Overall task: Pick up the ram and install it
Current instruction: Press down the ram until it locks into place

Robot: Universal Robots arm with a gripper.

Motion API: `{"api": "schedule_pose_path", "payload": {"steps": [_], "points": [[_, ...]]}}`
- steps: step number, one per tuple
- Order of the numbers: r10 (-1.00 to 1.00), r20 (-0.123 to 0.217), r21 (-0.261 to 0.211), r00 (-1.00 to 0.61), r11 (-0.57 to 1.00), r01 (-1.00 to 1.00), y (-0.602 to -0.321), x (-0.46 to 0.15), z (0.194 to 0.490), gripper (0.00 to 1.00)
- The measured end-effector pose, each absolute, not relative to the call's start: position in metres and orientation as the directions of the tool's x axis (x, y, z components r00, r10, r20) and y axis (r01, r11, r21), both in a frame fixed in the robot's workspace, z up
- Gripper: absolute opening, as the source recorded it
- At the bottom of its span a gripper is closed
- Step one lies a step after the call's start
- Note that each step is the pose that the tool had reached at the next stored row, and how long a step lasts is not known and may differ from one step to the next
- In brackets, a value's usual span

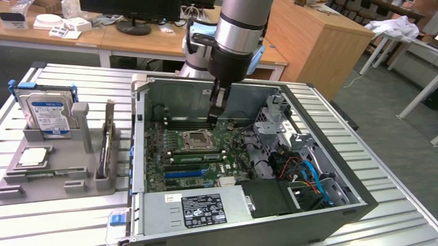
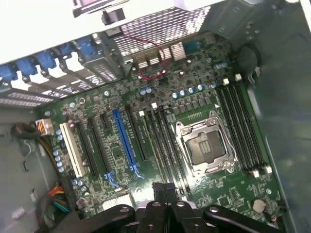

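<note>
We see a ribbed, silver metal table (image 1: 383,169) carrying an open grey computer case (image 1: 239,225) lying on its side. Just beside it, toward the exterior view's left, a grey plastic parts holder (image 1: 51,179) rests directly on the same slatted surface.

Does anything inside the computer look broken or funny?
Nothing looks broken, crooked or spilled. The one thing that stands out is the processor socket on the motherboard: it sits empty, with no chip in it.
</note>
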State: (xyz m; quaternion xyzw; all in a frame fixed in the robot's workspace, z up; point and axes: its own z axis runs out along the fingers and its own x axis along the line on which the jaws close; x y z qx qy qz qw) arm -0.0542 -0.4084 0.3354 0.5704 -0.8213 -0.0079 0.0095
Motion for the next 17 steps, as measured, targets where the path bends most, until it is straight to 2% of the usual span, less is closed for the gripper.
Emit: {"api": "schedule_pose_path", "payload": {"steps": [17], "points": [[-0.87, 0.007, 0.024, -0.493, 0.493, -0.87, -0.4078, -0.0553, 0.3354, 0.11]]}}
